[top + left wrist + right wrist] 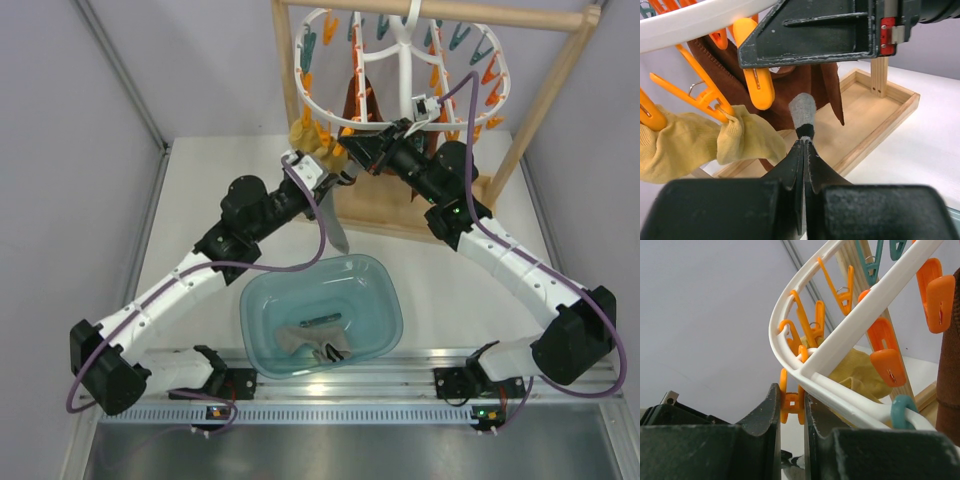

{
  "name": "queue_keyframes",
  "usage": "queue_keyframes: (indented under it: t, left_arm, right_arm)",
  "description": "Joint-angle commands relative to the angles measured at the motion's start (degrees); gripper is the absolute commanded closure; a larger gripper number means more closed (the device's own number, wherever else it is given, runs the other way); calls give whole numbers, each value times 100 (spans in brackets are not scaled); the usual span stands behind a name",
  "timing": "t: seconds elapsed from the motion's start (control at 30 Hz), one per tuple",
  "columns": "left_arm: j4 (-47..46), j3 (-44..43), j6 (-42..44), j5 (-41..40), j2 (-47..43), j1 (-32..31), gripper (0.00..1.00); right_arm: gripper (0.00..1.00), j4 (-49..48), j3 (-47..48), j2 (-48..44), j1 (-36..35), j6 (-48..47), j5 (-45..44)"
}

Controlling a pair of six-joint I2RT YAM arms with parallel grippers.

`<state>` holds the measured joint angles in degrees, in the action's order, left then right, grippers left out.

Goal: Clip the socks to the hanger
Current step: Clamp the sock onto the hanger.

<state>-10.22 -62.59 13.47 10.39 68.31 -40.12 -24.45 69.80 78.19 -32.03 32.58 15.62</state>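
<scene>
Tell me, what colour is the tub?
The tub is see-through blue-green; top view shows it best.

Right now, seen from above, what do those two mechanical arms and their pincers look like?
The left arm and right arm are white links joined by chunky black joints, each trailed by a purple cable. The left gripper and right gripper are black, with two flat tapering fingers; the right one carries a small red tab.
</scene>
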Motion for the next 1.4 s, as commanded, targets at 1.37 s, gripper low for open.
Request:
queue_keyframes:
  t: [1.37]
  left_arm:
    - [29, -34, -47, 437, -389, 417, 100]
  right_arm:
    - [100, -262, 253, -120, 145, -199, 91]
